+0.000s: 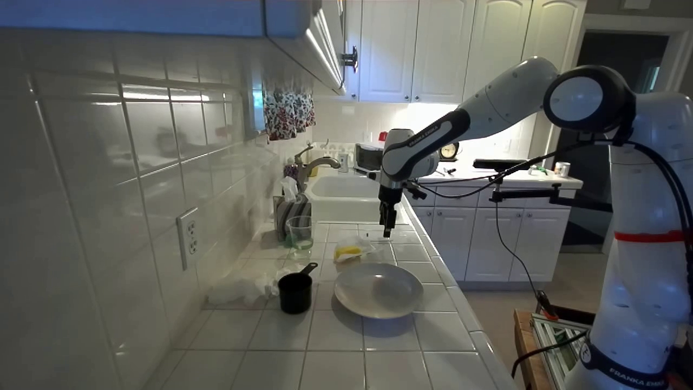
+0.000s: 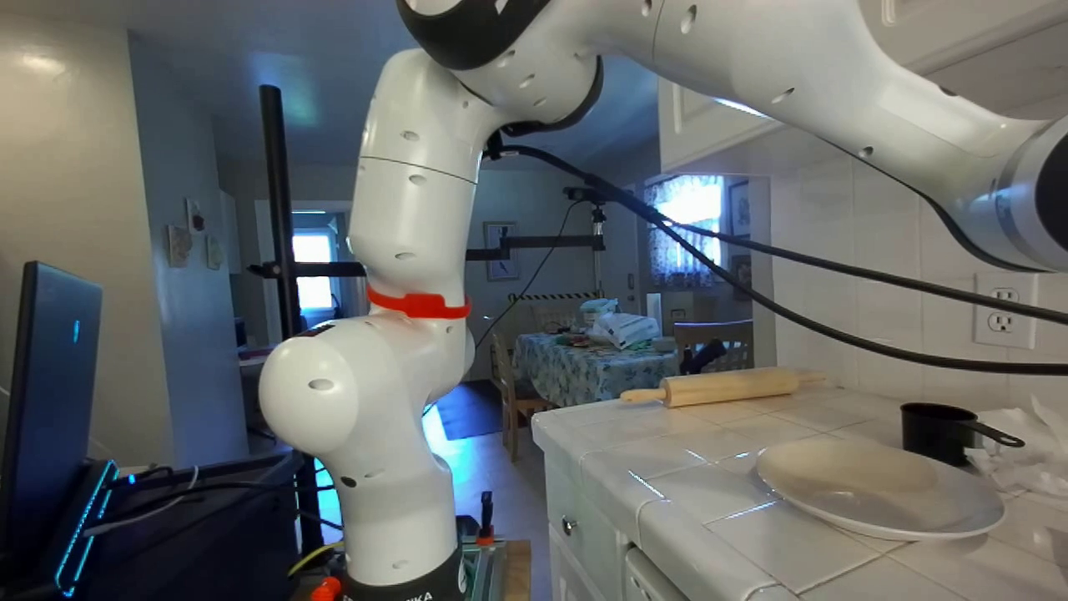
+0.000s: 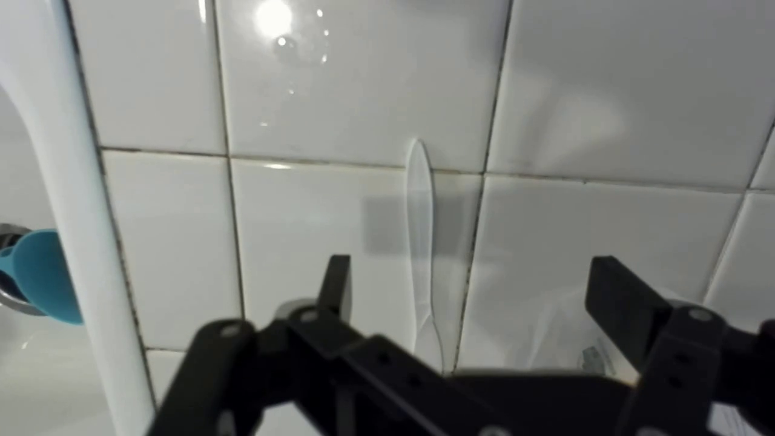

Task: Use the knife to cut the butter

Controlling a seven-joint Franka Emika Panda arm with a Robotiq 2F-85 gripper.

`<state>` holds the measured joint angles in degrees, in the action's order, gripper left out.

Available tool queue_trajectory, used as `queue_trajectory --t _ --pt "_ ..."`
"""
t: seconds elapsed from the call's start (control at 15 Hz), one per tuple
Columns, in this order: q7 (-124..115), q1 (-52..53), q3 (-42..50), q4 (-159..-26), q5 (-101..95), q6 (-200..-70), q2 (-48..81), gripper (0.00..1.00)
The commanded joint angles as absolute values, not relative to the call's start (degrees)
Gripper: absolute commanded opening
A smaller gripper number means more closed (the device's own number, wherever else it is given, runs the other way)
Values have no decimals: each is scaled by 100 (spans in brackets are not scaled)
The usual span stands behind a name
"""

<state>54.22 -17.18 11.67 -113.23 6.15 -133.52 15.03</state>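
Butter point(image 1: 348, 251) — a small yellow block amid pale wrapping point(image 1: 367, 247) — lies on the tiled tabletop point(image 1: 392, 365) in an exterior view, near the round white plate point(image 1: 379, 291). In the wrist view, a translucent plastic knife point(image 3: 419, 224) lies flat on the tabletop, the jaws spread wide above it. A black measuring cup point(image 1: 295, 293) stands just beside the plate, a transparent tumbler point(image 1: 300, 234) farther back. In an exterior view, a wooden rolling pin point(image 2: 734, 388) rests beyond the plate.

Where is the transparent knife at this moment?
In the wrist view, the transparent knife lies on the tiled counter near the picture's middle, right of the sink's white rim and beneath the open gripper.
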Motion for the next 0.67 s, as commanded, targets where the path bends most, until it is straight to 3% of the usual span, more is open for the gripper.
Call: queue_trajectory --t 0.0,0.6 --pt "5379 -1796 1064 -11263 622 -13364 1561 100" --pt "5527 -1970 975 -11086 943 -13341 1891 100"
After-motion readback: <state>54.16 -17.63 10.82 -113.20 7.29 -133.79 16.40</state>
